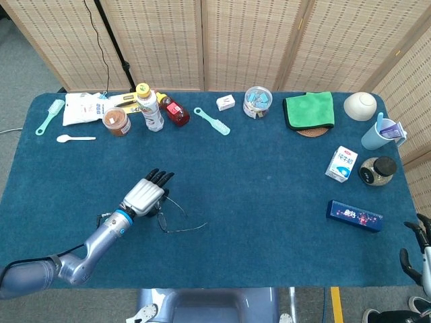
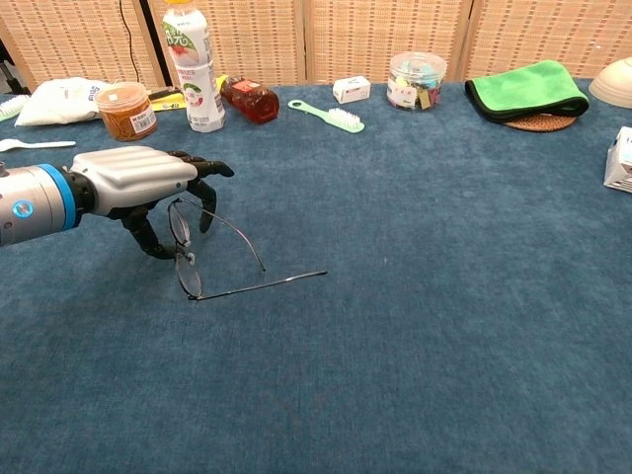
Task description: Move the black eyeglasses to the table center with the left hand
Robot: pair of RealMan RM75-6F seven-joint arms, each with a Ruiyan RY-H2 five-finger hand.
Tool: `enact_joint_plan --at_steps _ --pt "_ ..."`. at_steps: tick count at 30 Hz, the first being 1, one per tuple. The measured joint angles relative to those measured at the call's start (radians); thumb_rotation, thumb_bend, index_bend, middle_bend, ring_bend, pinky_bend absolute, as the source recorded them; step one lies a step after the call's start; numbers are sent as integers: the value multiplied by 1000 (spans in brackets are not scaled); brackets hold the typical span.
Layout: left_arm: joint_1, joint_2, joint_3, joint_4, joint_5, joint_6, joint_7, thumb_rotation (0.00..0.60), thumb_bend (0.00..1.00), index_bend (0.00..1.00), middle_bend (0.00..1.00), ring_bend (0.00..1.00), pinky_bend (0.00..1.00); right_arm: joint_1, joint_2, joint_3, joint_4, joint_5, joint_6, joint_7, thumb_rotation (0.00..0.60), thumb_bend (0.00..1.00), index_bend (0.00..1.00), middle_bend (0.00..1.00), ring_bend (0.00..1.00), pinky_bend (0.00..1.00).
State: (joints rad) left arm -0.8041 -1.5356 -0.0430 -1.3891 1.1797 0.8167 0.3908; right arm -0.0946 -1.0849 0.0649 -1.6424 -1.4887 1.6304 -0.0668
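Chest view: left hand (image 2: 148, 188) pinches black eyeglasses (image 2: 212, 259); head view alone shows right hand (image 1: 417, 252), state unclear.

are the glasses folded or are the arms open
Open. Both temple arms of the black eyeglasses stick out from the frame toward the table's middle, while the left hand grips the lens end.
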Motion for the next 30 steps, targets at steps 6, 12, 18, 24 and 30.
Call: enact_joint_plan --at_steps 6,12,18,24,30 --pt "-11 22 3 -44 -43 -24 53 565 254 184 0 0 0 -2 -2 0 5 2 1 5 600 479 236 128 130 167" --pt "-12 26 9 -61 -24 -13 56 566 255 255 0 0 0 -6 1 0 5 0 7 7 600 479 236 128 130 167" --pt "-9 13 20 -52 15 -3 40 569 254 399 0 0 0 -10 -1 -2 8 2 11 10 600 478 236 128 130 167" --pt "-7 -3 14 -40 10 10 50 571 254 438 0 0 0 -16 0 -2 11 1 18 16 600 478 236 128 130 167" --pt "0 -16 2 -35 -5 37 59 572 254 514 30 0 0 -16 -1 -3 12 0 18 17 600 478 237 128 130 167"
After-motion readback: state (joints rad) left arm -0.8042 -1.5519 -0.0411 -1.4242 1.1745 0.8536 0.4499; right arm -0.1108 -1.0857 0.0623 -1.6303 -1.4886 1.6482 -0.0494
